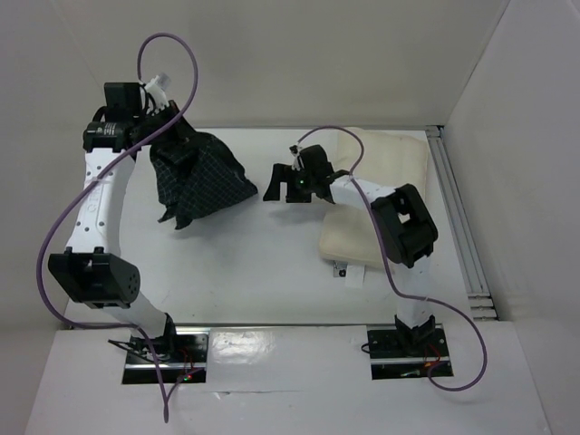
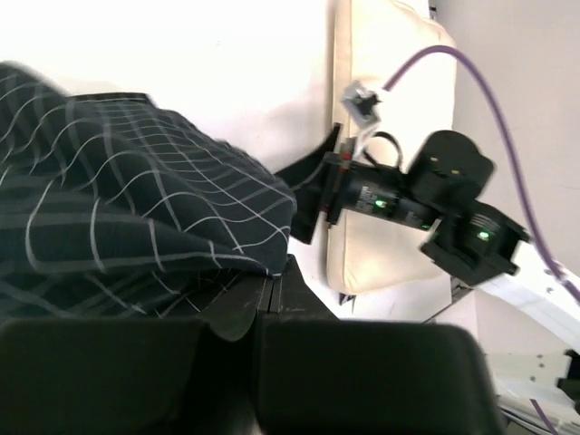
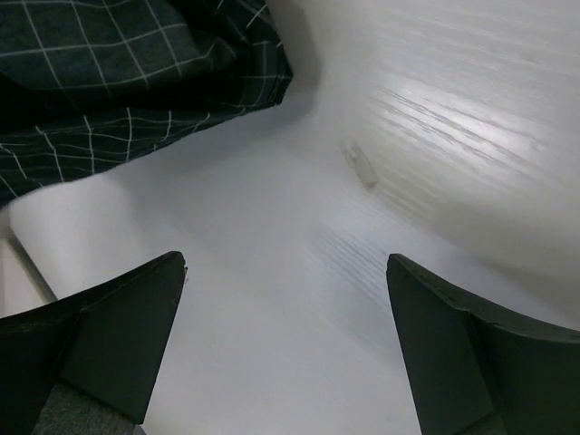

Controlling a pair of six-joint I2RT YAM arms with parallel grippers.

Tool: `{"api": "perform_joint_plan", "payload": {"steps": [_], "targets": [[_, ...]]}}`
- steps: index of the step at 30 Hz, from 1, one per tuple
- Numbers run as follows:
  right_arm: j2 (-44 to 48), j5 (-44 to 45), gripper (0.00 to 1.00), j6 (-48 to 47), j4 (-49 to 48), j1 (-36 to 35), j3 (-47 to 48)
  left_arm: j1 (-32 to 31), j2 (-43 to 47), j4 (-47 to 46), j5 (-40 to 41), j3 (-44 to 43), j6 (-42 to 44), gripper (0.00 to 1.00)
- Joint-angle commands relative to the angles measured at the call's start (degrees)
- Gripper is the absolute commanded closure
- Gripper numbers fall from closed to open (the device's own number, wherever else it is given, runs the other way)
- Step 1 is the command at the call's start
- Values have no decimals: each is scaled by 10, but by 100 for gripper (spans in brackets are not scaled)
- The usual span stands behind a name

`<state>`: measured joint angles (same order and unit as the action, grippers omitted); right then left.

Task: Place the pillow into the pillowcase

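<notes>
The pillowcase [image 1: 201, 178], dark cloth with a fine light grid check, hangs bunched at the back left of the table. My left gripper [image 1: 178, 152] is shut on its upper edge. In the left wrist view the closed fingertips [image 2: 272, 288] pinch the cloth [image 2: 136, 208]. The cream-white pillow [image 1: 399, 156] lies flat at the right, partly under my right arm, with a small white tag [image 1: 347, 270] at its near corner. My right gripper [image 1: 275, 188] stands open and empty between pillow and pillowcase, facing the cloth [image 3: 136, 72], its fingers [image 3: 136, 326] wide apart above bare table.
White walls close in the table at the back and both sides. A metal rail [image 1: 462, 236] runs along the right edge. Purple cables [image 1: 177, 54] loop over both arms. A small pale mark [image 3: 361, 165] sits on the table surface ahead of the right gripper.
</notes>
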<state>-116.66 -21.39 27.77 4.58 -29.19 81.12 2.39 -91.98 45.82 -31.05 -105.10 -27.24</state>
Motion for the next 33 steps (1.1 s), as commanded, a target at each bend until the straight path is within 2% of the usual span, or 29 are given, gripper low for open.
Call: {"api": "perform_joint_plan", "payload": {"steps": [1,6,8,9,10,12,13,14,15,16,17,20,25,29,32,33], "targets": [[-34,-70,0,24,-104,-13,40,11,20,-19,-42,-5,-6,100],[-113,-124,8,96,-149,-31,114,16,33,-19,-47,-5,-6,100],[-140,-142,13,139,-239,-36,114,16,33,-19,-47,-5,-6,100],[-151,-153,21,188,-267,-36,114,22,39,-19,-47,-5,-12,100],[-167,-180,24,211,-326,-36,125,22,39,-19,-52,-5,-12,100],[-168,-197,33,237,-353,-41,134,22,39,-19,-53,-5,-12,100],[-153,-189,32,228,-353,-46,113,22,44,-19,-46,-5,-18,100],[-113,-176,26,219,-344,-52,92,22,44,-19,-45,-5,-18,100],[-87,-161,15,205,-337,-52,68,22,44,-19,-45,-5,-18,100],[-60,-134,5,196,-337,-52,6,22,44,-19,-34,-5,-18,100],[1,-118,3,186,-325,-52,-25,22,44,-19,-28,-5,-18,100],[117,-55,1,135,-262,-52,-114,22,50,-14,-13,0,-12,100],[246,8,0,62,-176,-81,-151,22,55,-19,10,19,-12,100],[266,56,0,-24,-81,-156,-93,22,55,-25,23,31,-18,100],[224,92,0,-51,-27,-218,-33,22,60,-30,28,36,-23,100],[210,134,0,-51,-17,-233,-6,22,60,-30,28,36,-23,100]]}}
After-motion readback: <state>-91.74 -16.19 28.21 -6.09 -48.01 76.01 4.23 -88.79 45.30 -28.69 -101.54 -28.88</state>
